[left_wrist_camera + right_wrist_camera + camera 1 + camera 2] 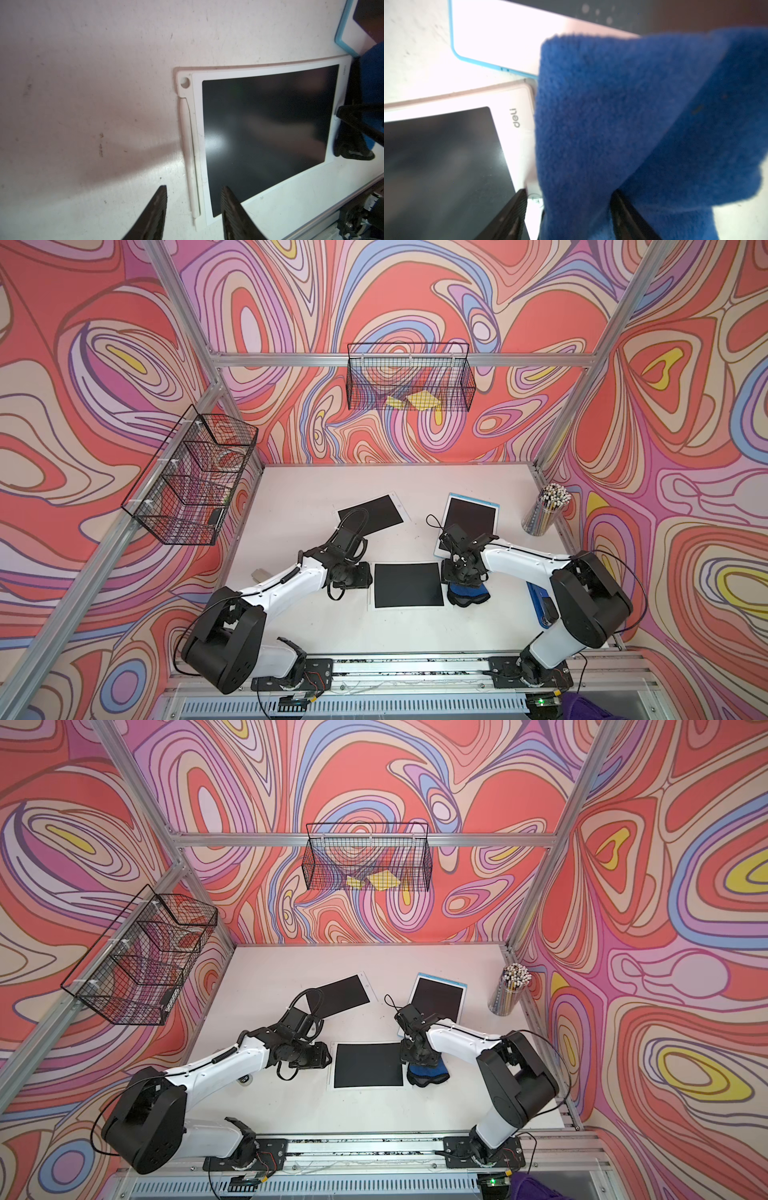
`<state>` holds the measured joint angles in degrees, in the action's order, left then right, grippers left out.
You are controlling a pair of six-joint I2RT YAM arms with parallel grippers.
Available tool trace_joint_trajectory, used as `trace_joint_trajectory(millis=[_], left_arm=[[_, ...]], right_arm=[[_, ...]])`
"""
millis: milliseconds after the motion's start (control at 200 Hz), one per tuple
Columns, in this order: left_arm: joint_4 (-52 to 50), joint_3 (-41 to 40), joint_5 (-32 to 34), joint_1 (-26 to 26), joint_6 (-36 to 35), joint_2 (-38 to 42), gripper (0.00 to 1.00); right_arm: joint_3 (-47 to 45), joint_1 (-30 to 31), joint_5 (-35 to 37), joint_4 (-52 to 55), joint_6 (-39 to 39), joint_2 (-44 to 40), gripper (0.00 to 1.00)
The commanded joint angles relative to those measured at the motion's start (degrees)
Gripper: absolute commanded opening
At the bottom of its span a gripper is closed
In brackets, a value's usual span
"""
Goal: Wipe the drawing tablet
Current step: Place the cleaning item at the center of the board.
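Gripping cloth [612, 124] | right pincer [570, 192] | tablet [436, 158] logo [515, 117] legible: right wrist only

On the bench [299, 497], just beyond your right jaws, lies a blue-rimmed tablet [473, 510]; a cup of pencils [540, 518] stands farther to their right. Beyond your left jaws lies a tilted dark tablet [376, 510]. Well apart from both hang a side wire basket [174, 506] and a back wire basket [357, 381] holding yellow pieces [423, 400].

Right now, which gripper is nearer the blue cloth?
Right. The right gripper has its jaws around the blue cloth beside the middle tablet; the left gripper is at that tablet's opposite edge, clear of the cloth.
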<state>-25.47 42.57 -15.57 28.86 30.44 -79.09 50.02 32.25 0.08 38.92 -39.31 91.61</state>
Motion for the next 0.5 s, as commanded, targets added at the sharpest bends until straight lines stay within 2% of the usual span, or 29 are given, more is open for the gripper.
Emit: trace_joint_trajectory(millis=[0, 135, 300, 421, 496], left_arm=[[0.6, 2.6, -4.3, -1.7, 1.5, -2.3, 0.46], [1.6, 4.3, -6.9, -5.0, 2.8, -2.7, 0.46], [0.9, 9.4, -6.3, -5.4, 2.8, -3.2, 0.49], [5.7, 13.5, -11.7, -5.4, 3.9, -6.8, 0.50], [6.3, 18.2, -12.0, -4.4, 3.9, -10.9, 0.50]], right_arm=[[-6.6, -0.8, -3.5, 4.0, -2.0, 0.8, 0.64], [-9.7, -0.9, -4.4, 4.8, -4.0, -5.7, 0.63], [-10.2, -0.8, -3.8, 5.9, -4.4, -10.1, 0.62], [-6.5, -0.8, 1.2, 9.9, -4.6, -14.9, 0.63], [-2.0, -0.9, 5.7, 12.9, -4.3, -17.3, 0.66]])
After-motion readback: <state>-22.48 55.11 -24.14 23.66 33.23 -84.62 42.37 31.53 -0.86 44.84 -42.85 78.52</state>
